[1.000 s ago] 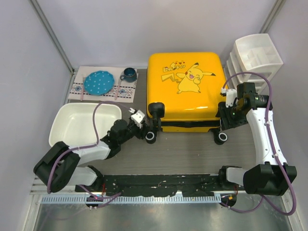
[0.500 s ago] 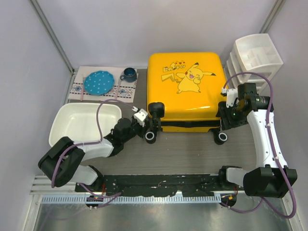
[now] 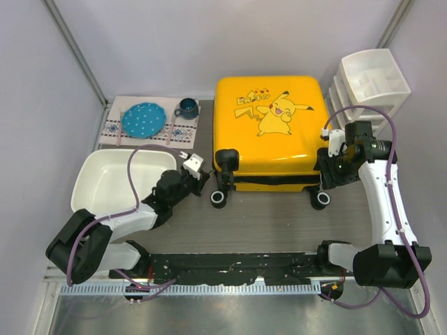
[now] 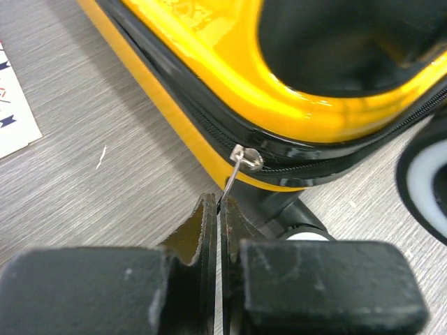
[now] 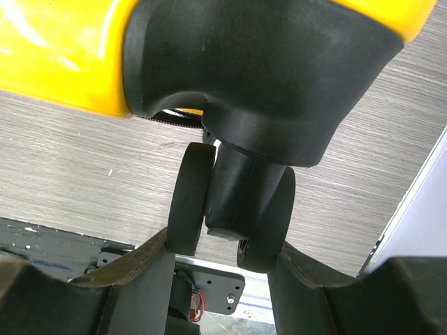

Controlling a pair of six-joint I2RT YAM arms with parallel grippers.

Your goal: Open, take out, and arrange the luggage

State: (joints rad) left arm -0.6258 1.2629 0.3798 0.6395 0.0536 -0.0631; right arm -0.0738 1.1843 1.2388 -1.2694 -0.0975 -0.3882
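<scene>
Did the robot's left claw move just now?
Yes. The left gripper, pinching the zipper pull, slid left, away from the front wheel of the luggage and toward the white tray.

Right gripper point(image 5: 222, 250) at frame bottom, fingers point(image 5: 133, 272) pressed on either side of the black twin wheel point(image 5: 190, 199) of the luggage point(image 5: 63, 49). Black wheel housing point(image 5: 265, 70) fills top centre; yellow shell upper left. Grey wood-grain table point(image 5: 77, 150) behind.

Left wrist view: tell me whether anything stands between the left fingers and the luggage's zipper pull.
Nothing visible does. The left fingers are shut on the tip of the zipper pull, which hangs from the black zipper band of the luggage at its near corner.
</scene>
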